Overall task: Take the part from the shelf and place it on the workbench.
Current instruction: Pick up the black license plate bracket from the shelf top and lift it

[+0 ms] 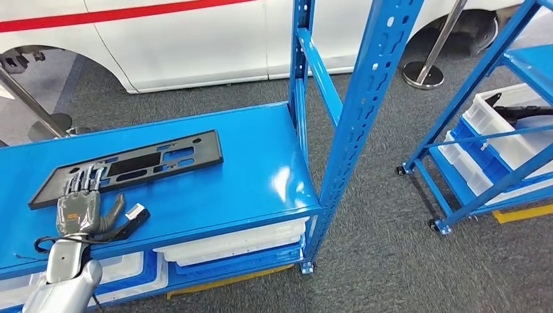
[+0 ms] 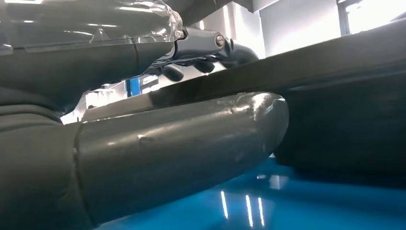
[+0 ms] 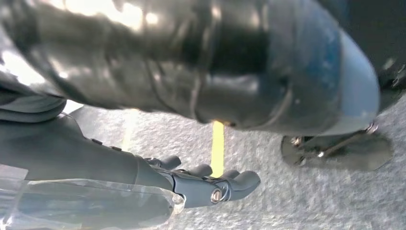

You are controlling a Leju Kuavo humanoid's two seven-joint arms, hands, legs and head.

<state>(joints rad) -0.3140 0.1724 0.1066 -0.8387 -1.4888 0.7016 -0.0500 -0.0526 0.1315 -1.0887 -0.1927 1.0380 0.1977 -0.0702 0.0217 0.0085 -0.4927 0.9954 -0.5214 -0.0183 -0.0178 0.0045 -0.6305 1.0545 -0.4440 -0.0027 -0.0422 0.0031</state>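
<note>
The part (image 1: 130, 164) is a long flat black frame with cut-outs, lying flat on the blue shelf (image 1: 248, 176) toward its left. My left hand (image 1: 78, 210) reaches in from below, its fingers (image 1: 85, 179) stretched flat over the part's near-left end. The thumb (image 1: 115, 207) sticks out to the right, just short of the part's near edge. In the left wrist view the thumb (image 2: 191, 143) lies along the dark edge of the part (image 2: 335, 96), above the blue shelf (image 2: 287, 206). My right hand (image 3: 206, 181) hangs over grey carpet, fingers loosely bent, holding nothing.
Blue uprights (image 1: 365, 111) stand at the shelf's right end. White bins (image 1: 228, 244) sit on the tier below. A second blue rack (image 1: 495, 156) with white bins stands to the right. A white car (image 1: 163, 39) and a stanchion base (image 1: 422, 75) are behind.
</note>
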